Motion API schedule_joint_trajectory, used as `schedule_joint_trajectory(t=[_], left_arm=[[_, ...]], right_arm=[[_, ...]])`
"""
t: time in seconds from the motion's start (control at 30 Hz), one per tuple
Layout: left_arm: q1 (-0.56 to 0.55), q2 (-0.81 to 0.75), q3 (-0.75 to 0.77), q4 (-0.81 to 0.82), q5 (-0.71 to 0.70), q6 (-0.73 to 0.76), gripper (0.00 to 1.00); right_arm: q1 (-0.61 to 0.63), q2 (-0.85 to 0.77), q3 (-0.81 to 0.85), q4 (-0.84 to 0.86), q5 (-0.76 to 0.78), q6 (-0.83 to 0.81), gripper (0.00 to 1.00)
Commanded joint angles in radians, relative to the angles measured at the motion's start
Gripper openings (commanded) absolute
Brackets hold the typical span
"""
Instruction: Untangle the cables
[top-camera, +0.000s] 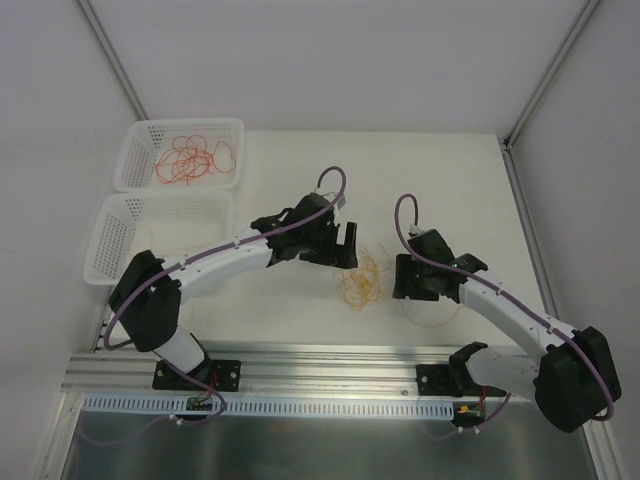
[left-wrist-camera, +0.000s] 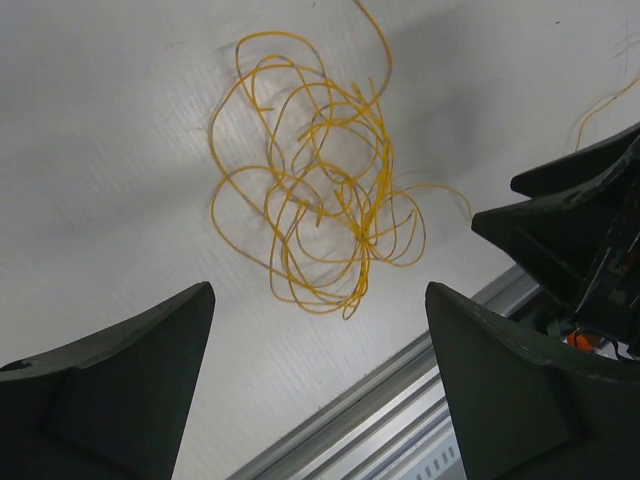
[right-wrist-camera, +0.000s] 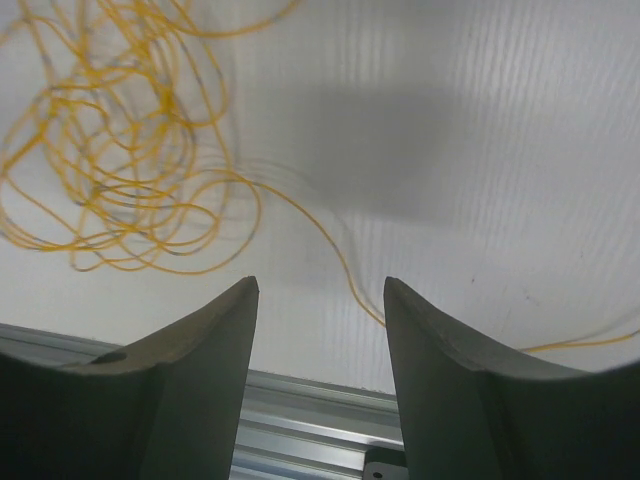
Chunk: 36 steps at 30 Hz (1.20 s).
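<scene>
A tangle of yellow-orange cables (top-camera: 362, 283) lies on the white table between my two grippers. In the left wrist view the tangle (left-wrist-camera: 320, 190) sits just beyond my left gripper (left-wrist-camera: 320, 290), which stands wide open with nothing between its fingers. The right wrist view has the tangle (right-wrist-camera: 120, 150) at upper left. One loose strand (right-wrist-camera: 345, 260) runs from it across the table past the right gripper (right-wrist-camera: 319, 285), which is open and holds nothing. Red-orange cables (top-camera: 195, 158) lie in the far basket. From above, the left gripper (top-camera: 345, 245) and the right gripper (top-camera: 405, 275) flank the yellow tangle.
Two white mesh baskets stand at the table's left, a far one (top-camera: 190, 122) and a near one (top-camera: 170, 197). An aluminium rail (top-camera: 330, 365) runs along the near edge, close behind both grippers. White walls enclose the table. A thin strand (top-camera: 430, 320) curls by the right arm.
</scene>
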<state>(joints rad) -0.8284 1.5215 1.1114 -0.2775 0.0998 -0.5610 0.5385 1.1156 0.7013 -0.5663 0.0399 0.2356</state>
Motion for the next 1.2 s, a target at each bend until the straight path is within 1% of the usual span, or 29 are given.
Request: schedule_joint_trajectory(t=[0.0,0.17,0.2,0.27,0.3,0.4,0.57,0.63,0.67,0.7,0.73,0.77,0.8,0.83,0.87,0.9,0.93,0.97,1.0,1.13,1.17], left_arm=[[-0.024,0.109,0.094,0.004,0.018,0.042,0.87],[-0.041,0.227,0.174,0.004,0.017,0.035,0.83],[-0.046,0.258,0.182,0.004,0.018,0.035,0.82],[-0.051,0.294,0.2,0.004,0.015,0.029,0.81],[-0.054,0.304,0.203,0.006,0.015,0.029,0.78],[-0.058,0.344,0.217,0.004,-0.005,0.021,0.76],[-0.061,0.408,0.231,0.003,-0.038,0.0,0.65],[-0.06,0.422,0.231,0.001,-0.063,-0.005,0.59],[-0.06,0.433,0.231,0.0,-0.072,-0.013,0.52],[-0.06,0.436,0.229,0.0,-0.083,-0.014,0.48],[-0.058,0.439,0.226,0.0,-0.095,-0.016,0.45],[-0.057,0.44,0.22,0.001,-0.127,-0.022,0.36],[-0.055,0.439,0.216,0.001,-0.141,-0.023,0.31],[-0.054,0.439,0.211,0.001,-0.153,-0.025,0.25],[-0.045,0.437,0.202,0.001,-0.173,-0.033,0.19],[-0.038,0.436,0.199,0.001,-0.178,-0.037,0.09],[-0.029,0.433,0.193,0.001,-0.184,-0.042,0.03],[-0.018,0.425,0.177,0.001,-0.189,-0.054,0.0],[0.006,0.421,0.168,0.003,-0.19,-0.06,0.0],[0.08,0.37,0.108,0.003,-0.199,-0.082,0.0],[0.098,0.341,0.076,0.001,-0.198,-0.086,0.0]], right_arm=[[-0.025,-0.022,-0.072,0.023,-0.031,0.024,0.57],[-0.029,0.007,-0.121,0.068,-0.031,0.014,0.55],[-0.029,0.019,-0.126,0.086,-0.067,0.011,0.54],[-0.031,0.035,-0.137,0.109,-0.081,0.01,0.52],[-0.029,0.047,-0.14,0.118,-0.098,0.011,0.52],[-0.028,0.065,-0.149,0.146,-0.117,0.016,0.49],[-0.026,0.093,-0.164,0.183,-0.14,0.019,0.44],[-0.022,0.108,-0.164,0.186,-0.143,0.021,0.4],[-0.018,0.112,-0.166,0.189,-0.144,0.022,0.38],[-0.018,0.115,-0.166,0.192,-0.144,0.024,0.36],[-0.014,0.116,-0.164,0.192,-0.144,0.024,0.3],[-0.014,0.115,-0.164,0.189,-0.146,0.024,0.26],[-0.012,0.113,-0.163,0.187,-0.144,0.024,0.23],[-0.011,0.11,-0.157,0.181,-0.144,0.022,0.17],[-0.011,0.101,-0.152,0.169,-0.141,0.021,0.15],[-0.009,0.095,-0.148,0.158,-0.137,0.015,0.12],[-0.009,0.086,-0.134,0.148,-0.132,0.008,0.06],[-0.009,0.078,-0.126,0.12,-0.126,0.004,0.03],[-0.009,0.055,-0.117,0.103,-0.112,-0.01,0.0],[-0.015,-0.035,-0.043,-0.007,-0.046,-0.065,0.01],[-0.021,-0.06,0.001,-0.059,-0.016,-0.079,0.01]])
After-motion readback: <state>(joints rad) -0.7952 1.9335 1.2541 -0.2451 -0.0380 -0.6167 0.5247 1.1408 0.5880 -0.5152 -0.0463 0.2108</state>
